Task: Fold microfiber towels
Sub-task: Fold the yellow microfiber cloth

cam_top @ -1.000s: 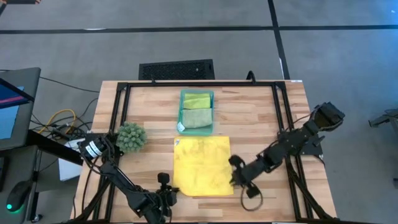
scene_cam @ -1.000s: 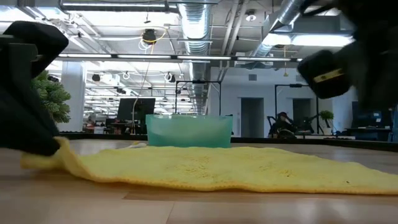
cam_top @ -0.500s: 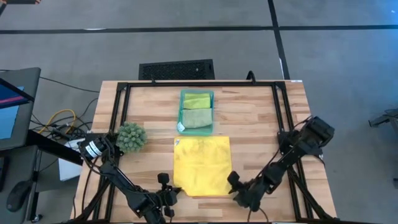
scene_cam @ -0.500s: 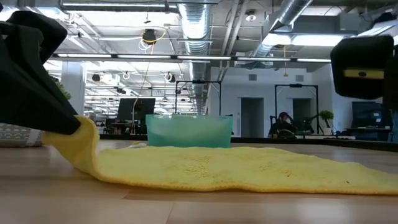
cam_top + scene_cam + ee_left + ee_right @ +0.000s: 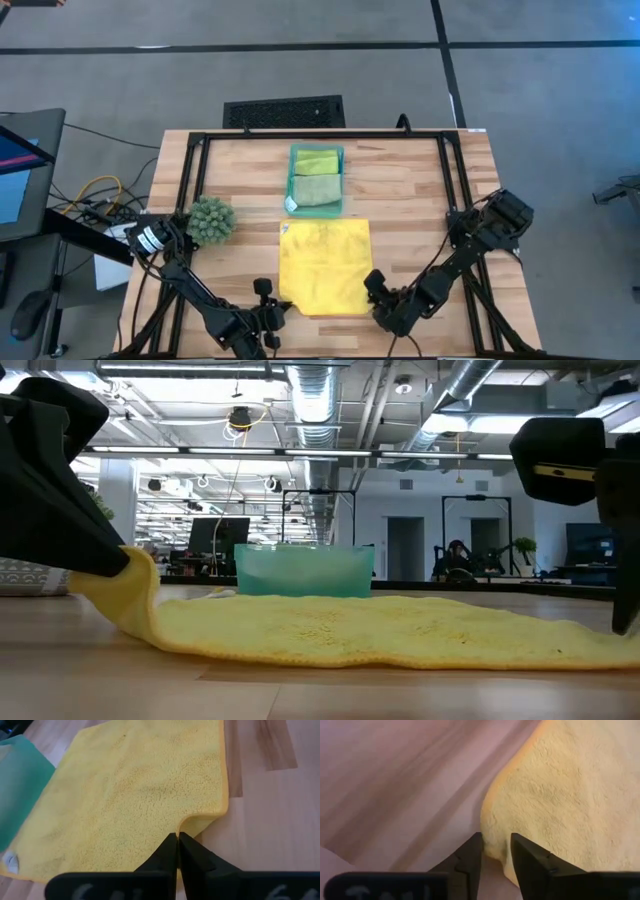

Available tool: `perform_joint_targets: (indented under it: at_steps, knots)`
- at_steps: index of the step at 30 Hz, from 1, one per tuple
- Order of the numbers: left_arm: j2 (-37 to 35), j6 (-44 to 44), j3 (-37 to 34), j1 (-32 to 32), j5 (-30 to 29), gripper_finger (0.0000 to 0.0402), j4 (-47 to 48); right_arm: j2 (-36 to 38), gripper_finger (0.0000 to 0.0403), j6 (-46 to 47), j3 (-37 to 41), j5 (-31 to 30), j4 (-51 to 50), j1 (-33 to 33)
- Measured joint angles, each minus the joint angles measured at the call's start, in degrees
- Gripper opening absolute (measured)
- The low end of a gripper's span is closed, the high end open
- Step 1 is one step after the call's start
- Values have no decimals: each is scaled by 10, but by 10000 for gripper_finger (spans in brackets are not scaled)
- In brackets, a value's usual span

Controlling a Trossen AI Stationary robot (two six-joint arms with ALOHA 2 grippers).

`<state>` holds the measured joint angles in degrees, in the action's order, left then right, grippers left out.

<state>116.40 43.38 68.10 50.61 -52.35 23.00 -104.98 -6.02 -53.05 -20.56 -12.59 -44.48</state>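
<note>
A yellow microfiber towel [image 5: 323, 268] lies spread out on the wooden table, in front of a teal tray [image 5: 340, 180]. In the tray lie a lime green towel [image 5: 316, 160] and a sage green towel [image 5: 316, 190], both folded. My left gripper [image 5: 177, 842] is shut on the yellow towel's near left corner. My right gripper [image 5: 495, 847] stands open at the near right corner [image 5: 368, 300], pointing steeply down. A bit of the towel's edge shows between its fingers. My left gripper pinches the yellow towel's near left corner [image 5: 192, 826] between its two fingers, slanting down from the near left. That corner [image 5: 138, 565] is lifted off the table and bunched up; the rest of the towel lies flat. My right gripper's fingers stand on both sides of the near right corner's edge [image 5: 492, 832]; whether they touch it I cannot tell.
A dark-green spiky clump [image 5: 211, 220] sits at the table's left. A black frame rail [image 5: 320, 135] runs round the table top. Bare wood lies to the right of the towel and the tray.
My right gripper has gone from the towel's right edge toward the table's near edge and down, turning, and now stands at the near right corner. My left gripper has tipped, and the near left corner has risen a little off the table.
</note>
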Motion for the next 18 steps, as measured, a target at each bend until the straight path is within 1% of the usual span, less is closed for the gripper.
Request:
perform_joint_targets:
  at_steps: [8,18]
  knots:
    - [0,0,0,0,0,0,0,4,89,4,-1,-1,-38,1]
    - [0,4,0,0,9,0,0,4,11,-24,1,13,-22,-8]
